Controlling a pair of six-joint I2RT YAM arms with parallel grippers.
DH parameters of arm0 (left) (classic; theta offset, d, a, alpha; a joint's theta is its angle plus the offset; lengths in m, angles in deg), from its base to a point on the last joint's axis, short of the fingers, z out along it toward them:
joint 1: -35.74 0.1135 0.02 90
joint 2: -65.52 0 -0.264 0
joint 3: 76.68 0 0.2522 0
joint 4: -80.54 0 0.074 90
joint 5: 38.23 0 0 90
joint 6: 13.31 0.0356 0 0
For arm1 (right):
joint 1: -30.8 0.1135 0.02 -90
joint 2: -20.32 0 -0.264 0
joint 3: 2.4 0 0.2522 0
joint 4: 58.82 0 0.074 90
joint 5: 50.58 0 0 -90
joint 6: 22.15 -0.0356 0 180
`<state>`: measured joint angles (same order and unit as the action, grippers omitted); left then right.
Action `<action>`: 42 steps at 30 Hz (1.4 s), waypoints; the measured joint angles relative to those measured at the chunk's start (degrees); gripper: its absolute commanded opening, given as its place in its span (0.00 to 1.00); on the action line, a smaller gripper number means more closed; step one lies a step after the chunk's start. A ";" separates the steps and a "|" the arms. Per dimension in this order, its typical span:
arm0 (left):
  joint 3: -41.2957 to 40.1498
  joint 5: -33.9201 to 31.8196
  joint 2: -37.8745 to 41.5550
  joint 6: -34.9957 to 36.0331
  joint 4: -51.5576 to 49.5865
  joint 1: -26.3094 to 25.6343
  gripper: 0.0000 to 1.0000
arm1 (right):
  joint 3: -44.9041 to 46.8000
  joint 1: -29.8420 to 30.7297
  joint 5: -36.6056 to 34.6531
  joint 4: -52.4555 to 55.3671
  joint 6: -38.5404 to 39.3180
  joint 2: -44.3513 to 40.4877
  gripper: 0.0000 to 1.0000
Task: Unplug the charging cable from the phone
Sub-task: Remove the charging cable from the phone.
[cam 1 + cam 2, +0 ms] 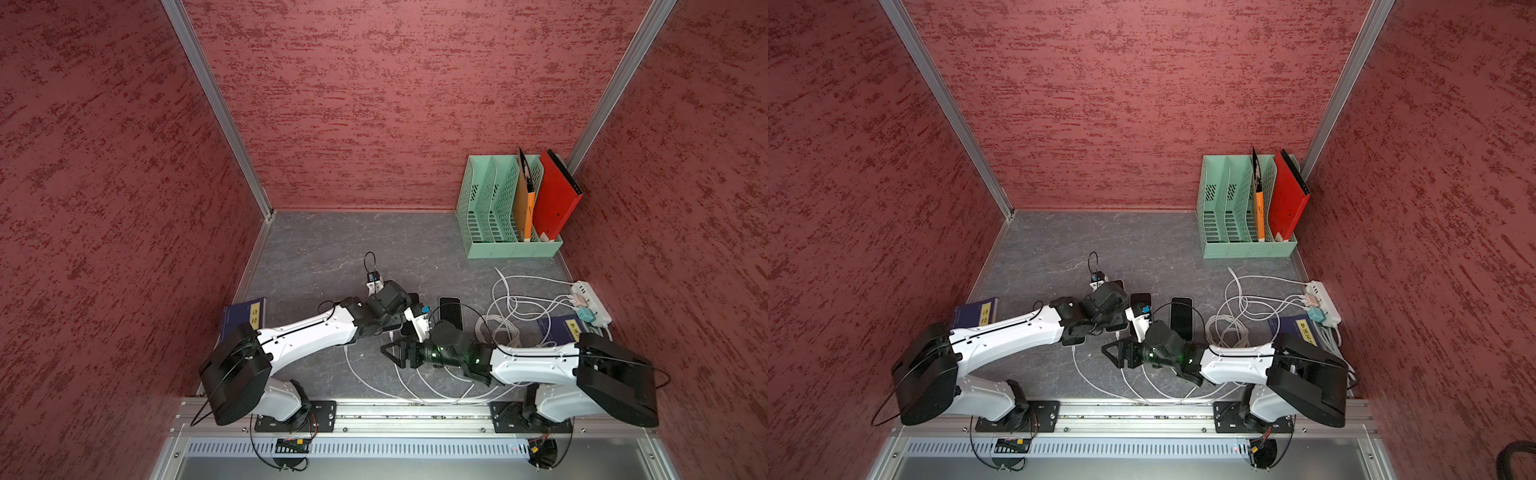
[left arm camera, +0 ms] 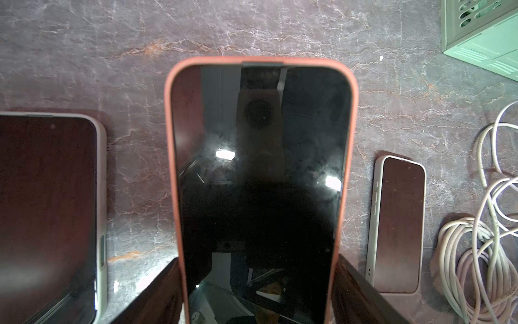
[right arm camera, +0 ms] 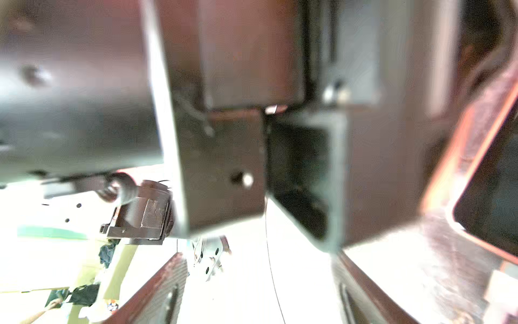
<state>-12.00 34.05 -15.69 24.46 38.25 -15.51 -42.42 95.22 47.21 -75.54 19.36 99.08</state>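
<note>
Now left gripper point(image 2: 257, 262) tight on the pink-cased phone point(image 2: 258, 157), right gripper point(image 3: 258, 261) apart nearby.

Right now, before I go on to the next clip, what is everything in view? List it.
coral-cased phone: one, dark screen, held in the left gripper
pale-cased phones: two, dark screens, flat on the table, flanking it
white cables: several, coiled beside the phones, looped along the front
power strip: one, white, right edge
file rack: one, mint green, back right corner
folders: two, orange and red, standing in the rack
books: two, dark blue, front left and front right
table: one, grey marbled
left gripper: shut on the coral-cased phone
right gripper: open, beside it
</note>
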 measured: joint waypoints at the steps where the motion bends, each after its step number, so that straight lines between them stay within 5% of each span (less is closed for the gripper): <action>1: 0.00 -0.20 0.13 0.00 -0.04 -0.15 0.00 | 0.13 0.00 -0.31 0.35 -0.02 -0.46 0.77; 17: -0.52 -1.73 3.69 0.02 -0.20 -0.90 0.00 | 0.04 -0.02 -1.38 2.01 -0.83 3.76 0.63; 28: -0.52 -1.73 4.04 -0.04 -0.37 -0.92 0.00 | -0.17 -0.02 -1.42 2.03 -0.83 3.76 0.40; 42: -1.11 -1.70 5.53 -1.09 -0.74 -0.96 0.00 | -0.63 -0.02 -1.53 2.40 -0.81 5.70 0.32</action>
<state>-13.12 32.35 -10.16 23.37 37.50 -16.47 -43.05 95.20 45.68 -73.14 18.55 104.79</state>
